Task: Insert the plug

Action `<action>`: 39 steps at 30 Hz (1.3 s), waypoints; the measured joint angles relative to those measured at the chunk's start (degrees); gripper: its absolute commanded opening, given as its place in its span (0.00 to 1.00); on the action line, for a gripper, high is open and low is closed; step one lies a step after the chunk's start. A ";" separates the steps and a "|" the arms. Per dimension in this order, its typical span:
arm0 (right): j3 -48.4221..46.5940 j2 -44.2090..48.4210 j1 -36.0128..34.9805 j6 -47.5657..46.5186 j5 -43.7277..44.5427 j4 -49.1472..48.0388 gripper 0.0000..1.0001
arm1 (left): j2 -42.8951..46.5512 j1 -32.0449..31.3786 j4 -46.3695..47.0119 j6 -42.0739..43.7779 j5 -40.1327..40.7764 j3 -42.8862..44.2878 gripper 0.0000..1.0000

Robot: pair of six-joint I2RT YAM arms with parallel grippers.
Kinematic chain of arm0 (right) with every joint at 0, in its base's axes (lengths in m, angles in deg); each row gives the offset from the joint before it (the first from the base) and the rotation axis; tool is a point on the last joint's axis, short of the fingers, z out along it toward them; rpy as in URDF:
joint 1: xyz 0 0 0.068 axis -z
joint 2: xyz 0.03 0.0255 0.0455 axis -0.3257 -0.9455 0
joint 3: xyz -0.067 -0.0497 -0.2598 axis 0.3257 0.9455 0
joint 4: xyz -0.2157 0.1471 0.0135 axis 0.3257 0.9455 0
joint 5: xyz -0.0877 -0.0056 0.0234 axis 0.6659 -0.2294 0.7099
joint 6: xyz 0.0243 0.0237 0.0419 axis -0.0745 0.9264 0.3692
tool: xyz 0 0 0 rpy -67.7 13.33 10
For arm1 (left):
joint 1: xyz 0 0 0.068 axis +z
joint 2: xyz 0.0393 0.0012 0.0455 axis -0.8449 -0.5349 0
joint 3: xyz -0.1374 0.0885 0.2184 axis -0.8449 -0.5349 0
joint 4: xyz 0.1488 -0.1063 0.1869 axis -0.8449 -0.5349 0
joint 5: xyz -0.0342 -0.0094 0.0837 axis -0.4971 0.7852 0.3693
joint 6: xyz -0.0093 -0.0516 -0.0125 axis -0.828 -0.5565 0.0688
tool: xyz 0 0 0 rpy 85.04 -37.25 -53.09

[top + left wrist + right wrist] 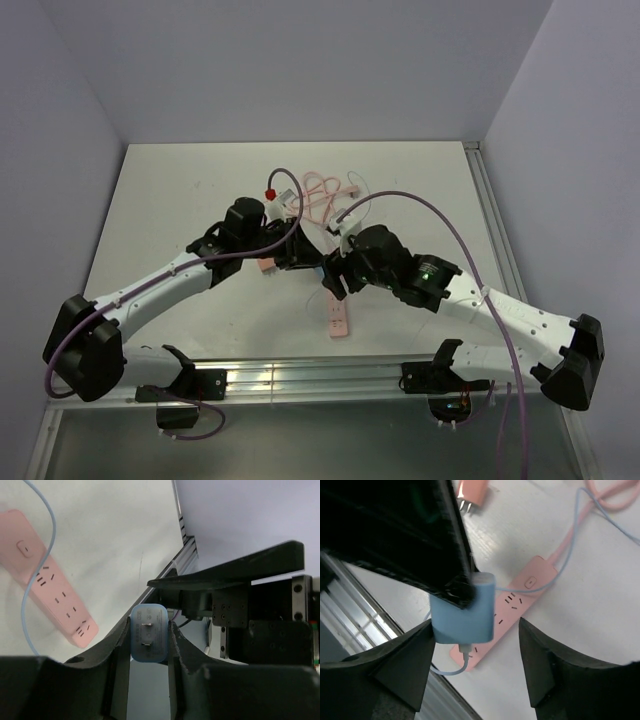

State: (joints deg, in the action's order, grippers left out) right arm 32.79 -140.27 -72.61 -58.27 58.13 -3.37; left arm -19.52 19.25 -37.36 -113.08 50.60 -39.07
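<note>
Plug (148, 641), pale blue, print illegible, sits clamped in left gripper (148, 630).

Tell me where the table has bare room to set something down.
Bare table lies far left, beyond the left arm, and near the front edge, left of the strip. The far right corner is free too. The middle is crowded with the plug, the pink cord and the right arm.

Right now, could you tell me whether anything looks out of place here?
The blue plug, clamped in the left gripper, shows its prongs to the wrist camera, facing away from the pink power strip. That looks backwards for insertion.
</note>
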 measured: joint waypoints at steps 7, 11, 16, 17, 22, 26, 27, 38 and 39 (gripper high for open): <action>-6.10 2.01 2.29 14.01 4.79 6.93 0.75 | 6.82 -0.24 6.40 -2.91 8.35 -2.01 0.00; -8.79 8.46 3.78 22.36 3.58 9.25 0.69 | 11.89 -0.61 10.49 -5.33 14.69 -5.07 0.00; -7.54 15.67 4.33 33.00 -3.56 2.84 0.58 | 12.35 -3.63 14.27 -8.35 23.15 -5.55 0.00; -6.56 16.52 4.37 35.41 -5.99 0.24 0.58 | 12.24 -4.61 14.95 -8.94 24.70 -5.57 0.00; 2.91 17.22 4.37 44.50 -12.94 -13.53 0.62 | 12.13 -9.73 19.12 -12.26 31.91 -6.12 0.00; 11.28 18.80 4.37 50.56 -13.00 -18.43 0.62 | 13.53 -12.76 20.11 -15.17 37.13 -7.37 0.00; 12.22 19.61 4.37 51.49 -12.66 -18.84 0.62 | 14.12 -13.25 20.22 -15.96 38.23 -7.74 0.00; 14.36 27.17 5.49 57.72 -6.64 -28.55 0.61 | 17.46 -15.72 26.53 -21.97 42.07 -12.48 0.00; 14.36 26.91 5.75 57.94 -6.60 -28.72 0.61 | 17.46 -15.89 26.97 -22.16 42.12 -12.68 0.00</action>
State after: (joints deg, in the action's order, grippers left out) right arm 47.15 -113.36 -66.87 -0.32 51.53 -32.09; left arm -2.05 3.36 -10.39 -135.24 92.72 -51.74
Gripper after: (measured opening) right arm 0.618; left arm 0.321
